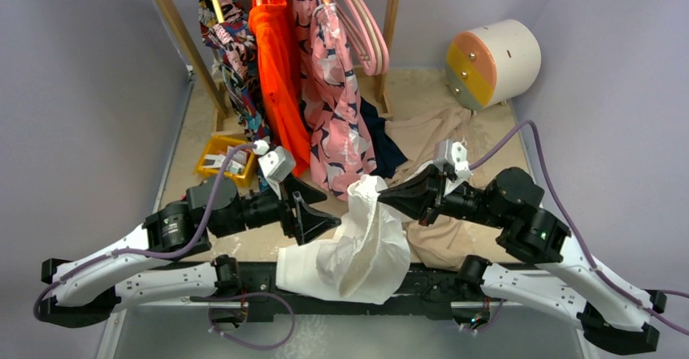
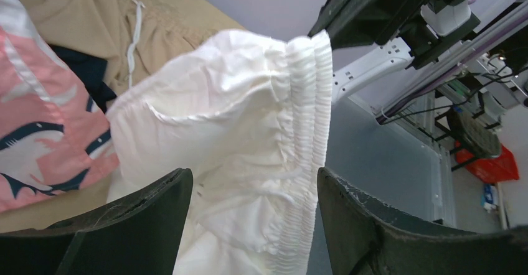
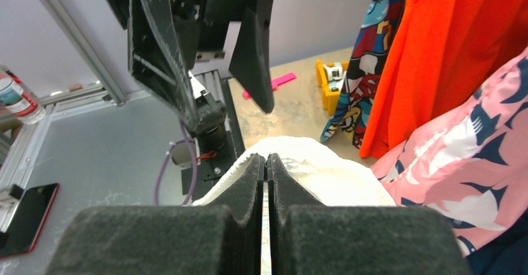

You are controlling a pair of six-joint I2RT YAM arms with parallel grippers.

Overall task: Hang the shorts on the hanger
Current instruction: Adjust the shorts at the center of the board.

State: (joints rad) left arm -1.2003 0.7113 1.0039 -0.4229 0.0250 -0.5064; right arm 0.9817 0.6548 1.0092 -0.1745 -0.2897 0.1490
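Sandy tabletop [image 1: 414,91], wooden clothes rack [image 1: 175,26] at the back. My right gripper [image 3: 266,160] is pinched flat on the gathered waistband [image 2: 306,101] of the shorts [image 1: 366,245]. It holds that edge up while the rest of the white cloth sags in a heap toward the table's near edge. My left gripper [image 1: 325,213] stands just left of the shorts, jaws spread wide and holding nothing. The waistband sits framed between its fingers [image 2: 155,213]; whether cloth brushes them I cannot tell.

I judge the fabric thin, light and limp. It should fold on itself and slide out of a shallow pinch. The elastic band is the thickest, grippiest part, so a second hold belongs there, well along from my right gripper's pinch, to stretch the waist open.

Behind the shorts a tan garment [image 1: 431,131] lies on the table and a pink patterned garment [image 1: 337,115] hangs. Pink hangers [image 1: 370,38] hang farther back on the rack; which of them is the hanger meant for the shorts I cannot tell.
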